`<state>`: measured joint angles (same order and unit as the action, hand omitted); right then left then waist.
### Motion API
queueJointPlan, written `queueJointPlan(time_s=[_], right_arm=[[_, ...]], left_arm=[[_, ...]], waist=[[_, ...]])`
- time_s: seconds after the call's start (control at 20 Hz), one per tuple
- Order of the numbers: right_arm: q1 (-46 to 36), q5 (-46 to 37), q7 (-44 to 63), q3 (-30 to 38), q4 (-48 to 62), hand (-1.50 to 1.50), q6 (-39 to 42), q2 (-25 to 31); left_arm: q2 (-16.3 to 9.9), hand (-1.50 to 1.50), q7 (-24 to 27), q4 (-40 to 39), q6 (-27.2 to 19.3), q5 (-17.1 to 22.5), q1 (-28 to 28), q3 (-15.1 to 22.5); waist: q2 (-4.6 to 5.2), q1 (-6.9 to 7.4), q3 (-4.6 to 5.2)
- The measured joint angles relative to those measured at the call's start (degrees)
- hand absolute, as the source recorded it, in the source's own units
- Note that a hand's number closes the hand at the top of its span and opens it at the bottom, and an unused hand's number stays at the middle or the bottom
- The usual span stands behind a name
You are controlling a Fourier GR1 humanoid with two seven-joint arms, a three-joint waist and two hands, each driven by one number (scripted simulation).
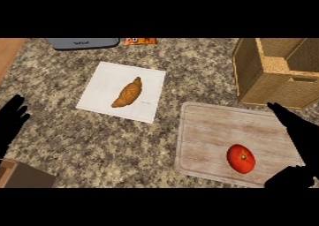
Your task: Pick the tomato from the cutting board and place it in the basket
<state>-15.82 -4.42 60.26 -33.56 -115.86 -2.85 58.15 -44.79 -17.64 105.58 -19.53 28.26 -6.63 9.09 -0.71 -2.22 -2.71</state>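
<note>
The tomato (241, 158) lies on the near right part of the cutting board (207, 132), which sits on the speckled counter (90, 137). The right hand (302, 132) hovers just right of the tomato, fingers straight and spread from the thumb, holding nothing. The basket (279, 73) stands at the far right, beyond the board. The left hand (8, 121) rests open at the left edge. A croissant (127, 92) lies on a white sheet (149, 84) to the far left of the board.
</note>
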Motion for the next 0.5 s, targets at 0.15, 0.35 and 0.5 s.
queueJointPlan(time_s=[0.15, 0.35, 0.5], right_arm=[[0.74, -1.73, -0.41, -0.48, 1.1, -1.5, -0.76, -1.21], [1.31, -3.66, -0.6, -1.46, 2.37, -1.5, -1.22, -2.65], [2.14, -4.59, -0.43, -2.79, 3.4, -1.5, -1.19, -3.74]], left_arm=[[0.14, 0.0, 0.29, 0.23, -0.11, -0.29, 0.18, 0.39], [0.21, 0.0, 0.66, 0.15, 0.02, -0.27, 0.51, 0.66], [0.12, 0.0, 0.55, 0.16, -0.04, -0.24, 0.72, 0.86]], waist=[[0.04, 0.29, -0.02], [0.15, 0.65, 0.01], [0.21, 0.83, 0.03]])
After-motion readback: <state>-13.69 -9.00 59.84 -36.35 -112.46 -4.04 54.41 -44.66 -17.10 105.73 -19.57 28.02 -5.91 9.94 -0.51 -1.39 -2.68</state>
